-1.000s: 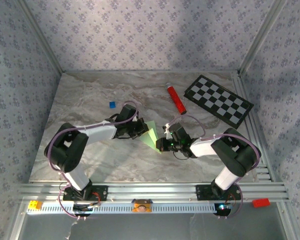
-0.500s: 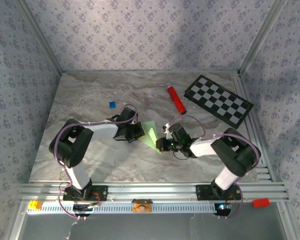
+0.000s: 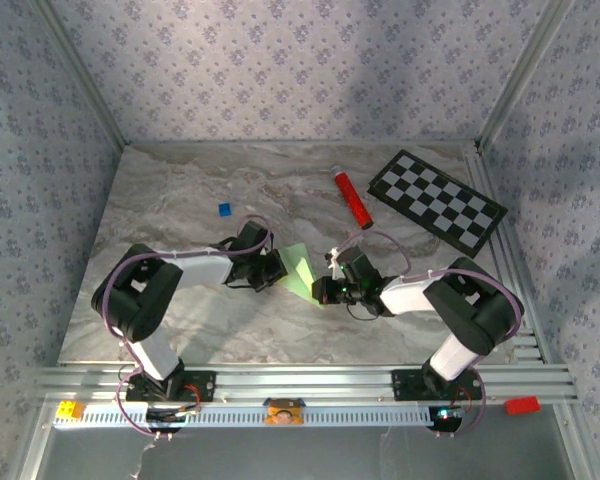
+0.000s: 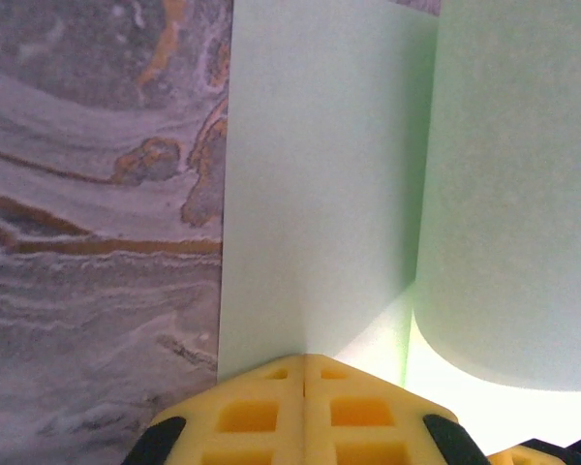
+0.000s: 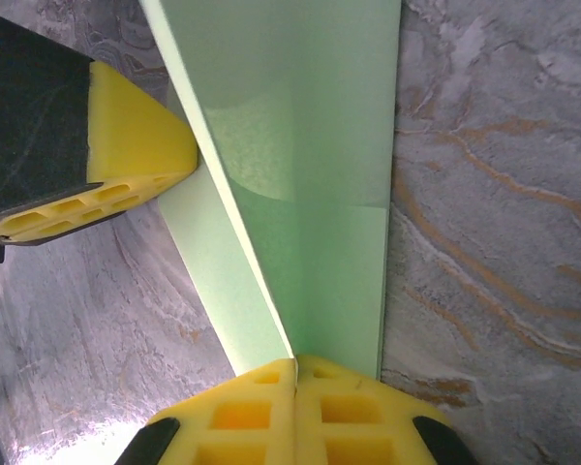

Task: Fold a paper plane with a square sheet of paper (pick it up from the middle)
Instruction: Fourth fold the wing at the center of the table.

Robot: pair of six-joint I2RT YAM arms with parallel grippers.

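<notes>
**Progress.** Late stage. The folded sheet of paper [image 3: 300,268] lies near the middle of the marble table [image 3: 180,310], between the two grippers. It is not flat: one flap is turned over and stands curved above the lower layer, with a crease running along it. A narrow pointed dart can be seen. Judged from this, the present fold has yet to be pressed down, and the nose folds and centre crease are done, with the wings left to do.

**Grippers.** The left gripper [image 4: 303,360] has its yellow pads closed together, tips resting at the near edge of the sheet. Whether a layer is nipped between them cannot be told. The right gripper [image 5: 295,363] also has its pads closed. The raised crease runs straight into the seam between them, so it appears to be pinching the paper at that fold.

**Surroundings.** A red tube [image 3: 351,197] and a black-and-white checkerboard [image 3: 437,200] lie toward the far right. A tiny blue square [image 3: 224,209] lies toward the far left. All three are well apart from the sheet and obstruct nothing.

**Obstruction and risk.** The only crowding is the two grippers themselves, close together over one small sheet. The paper looks thin, and opposing pulls could tear it or drag the crease off line
</notes>
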